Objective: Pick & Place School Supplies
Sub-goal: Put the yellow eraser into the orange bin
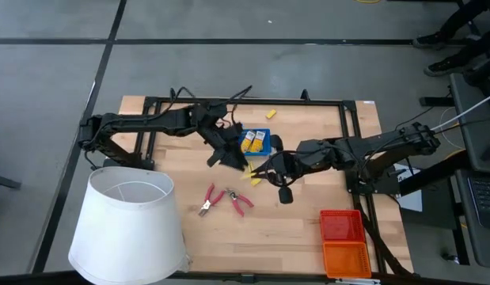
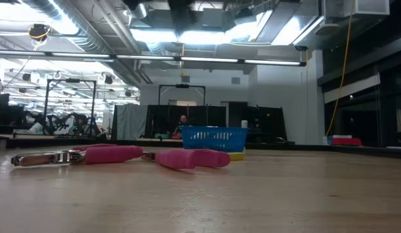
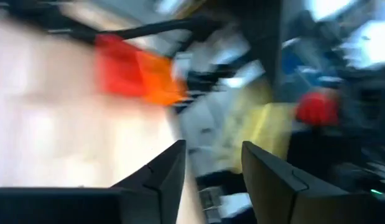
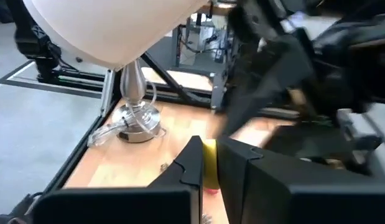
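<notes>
The blue tray holds yellow packs with pale labels and shows in the low view as the blue tray. A plain yellow block lies on the table beyond it. Two red-handled tools lie flat nearer the front, seen low as the tools. My left gripper hovers open just in front of the tray. My right gripper faces it closely, shut on a small yellow pack. My right gripper pinches the small yellow pack between its two fingers, coming from the table's right side. Only a narrow yellow strip shows between the fingers, so which part it holds is hidden. The pack is clear of the table.
The big white lampshade stands at the near left corner, its lamp base on the table. The red tray and the orange tray sit at the near right. Bare wood lies between the tools and the trays.
</notes>
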You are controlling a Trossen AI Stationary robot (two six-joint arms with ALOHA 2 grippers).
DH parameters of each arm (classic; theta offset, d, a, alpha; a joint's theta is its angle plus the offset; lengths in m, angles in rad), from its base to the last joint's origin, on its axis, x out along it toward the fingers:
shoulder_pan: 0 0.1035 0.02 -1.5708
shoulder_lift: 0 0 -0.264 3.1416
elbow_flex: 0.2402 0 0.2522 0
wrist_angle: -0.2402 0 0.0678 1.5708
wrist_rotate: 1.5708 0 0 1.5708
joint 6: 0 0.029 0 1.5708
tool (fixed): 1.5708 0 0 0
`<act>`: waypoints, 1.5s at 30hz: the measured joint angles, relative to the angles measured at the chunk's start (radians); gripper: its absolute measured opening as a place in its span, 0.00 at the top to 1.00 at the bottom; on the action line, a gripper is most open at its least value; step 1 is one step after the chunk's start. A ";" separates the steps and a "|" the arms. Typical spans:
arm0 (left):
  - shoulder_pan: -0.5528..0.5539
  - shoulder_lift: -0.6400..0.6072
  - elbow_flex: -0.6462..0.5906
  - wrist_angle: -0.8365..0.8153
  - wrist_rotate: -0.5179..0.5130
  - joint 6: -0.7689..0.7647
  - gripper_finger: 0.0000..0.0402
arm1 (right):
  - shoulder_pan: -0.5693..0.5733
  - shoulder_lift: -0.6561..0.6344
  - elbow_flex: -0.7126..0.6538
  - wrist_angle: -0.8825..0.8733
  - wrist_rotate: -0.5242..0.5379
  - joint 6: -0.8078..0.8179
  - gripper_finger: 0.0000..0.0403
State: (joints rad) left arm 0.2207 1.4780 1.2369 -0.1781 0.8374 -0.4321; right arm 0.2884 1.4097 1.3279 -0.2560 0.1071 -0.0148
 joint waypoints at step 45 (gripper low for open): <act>-0.220 -0.323 -0.411 -0.298 -0.878 -0.112 0.77 | 1.024 0.067 -0.109 -0.670 0.161 1.930 0.95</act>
State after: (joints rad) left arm 0.0011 1.1549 0.8256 -0.4758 -0.0405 -0.5443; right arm 1.3120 1.4771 1.2194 -0.9263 0.2686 1.9152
